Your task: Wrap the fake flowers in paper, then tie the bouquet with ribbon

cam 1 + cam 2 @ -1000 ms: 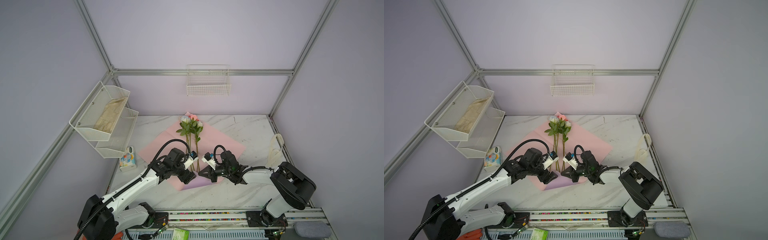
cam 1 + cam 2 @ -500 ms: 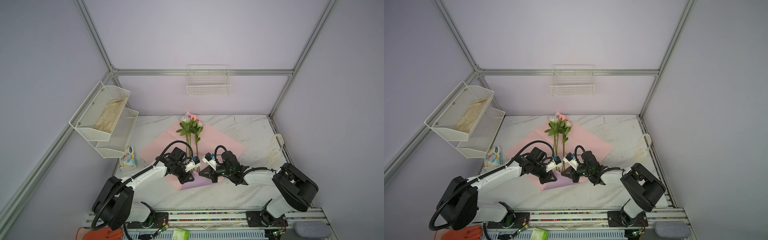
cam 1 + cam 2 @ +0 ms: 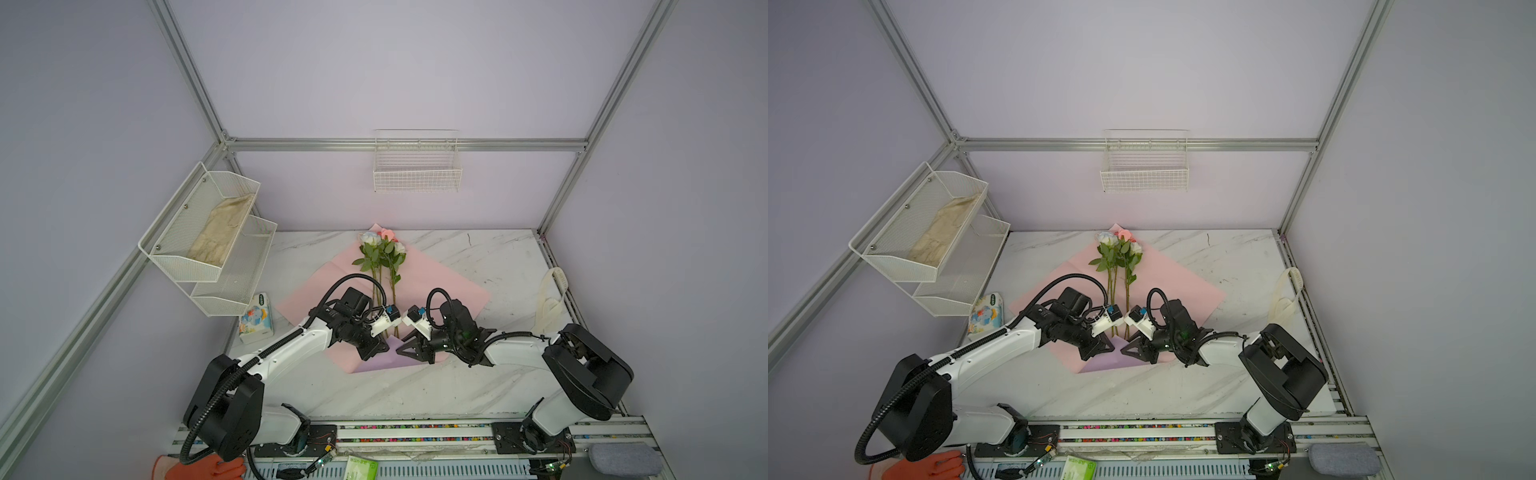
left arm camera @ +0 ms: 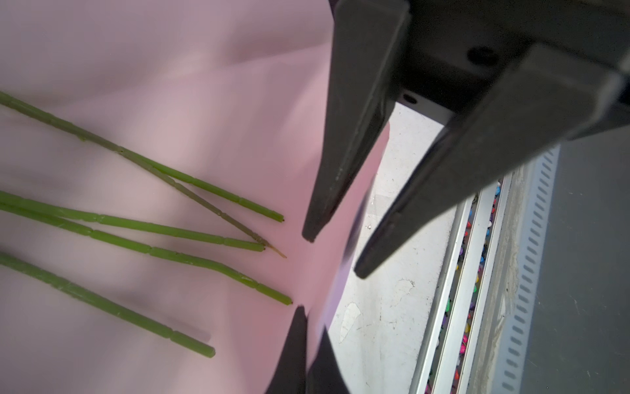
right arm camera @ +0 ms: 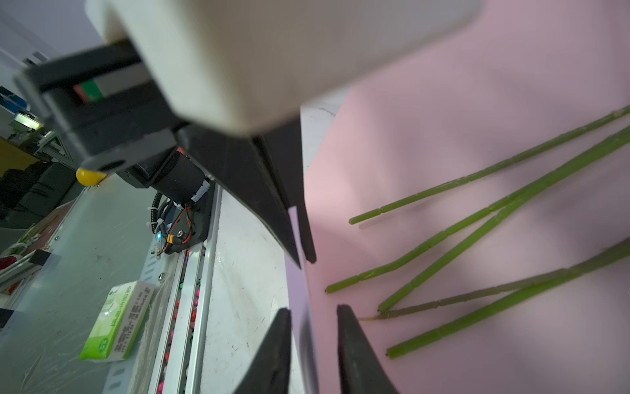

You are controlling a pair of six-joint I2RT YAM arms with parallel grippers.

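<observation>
The bouquet of fake flowers (image 3: 384,253) (image 3: 1119,249) lies loose on a pink sheet of paper with a lilac underside (image 3: 436,286), blooms toward the back wall. Its bare green stems (image 4: 153,225) (image 5: 477,211) end just short of the sheet's near corner. My left gripper (image 3: 380,351) (image 4: 306,327) is shut on the lifted near edge of the paper. My right gripper (image 3: 405,353) (image 5: 313,314) faces it a short way off. It is open, with the same paper edge standing between its fingers.
A white two-tier wire rack (image 3: 208,245) holding a beige cloth hangs at the left, above a tissue pack (image 3: 255,320). A wire basket (image 3: 417,166) is on the back wall. A cream ribbon (image 3: 552,291) lies at the right edge. The rail (image 3: 415,432) runs along the front.
My left gripper came down to the paper's near edge and shut on it. My right gripper, shut on that edge before, has opened a little.
</observation>
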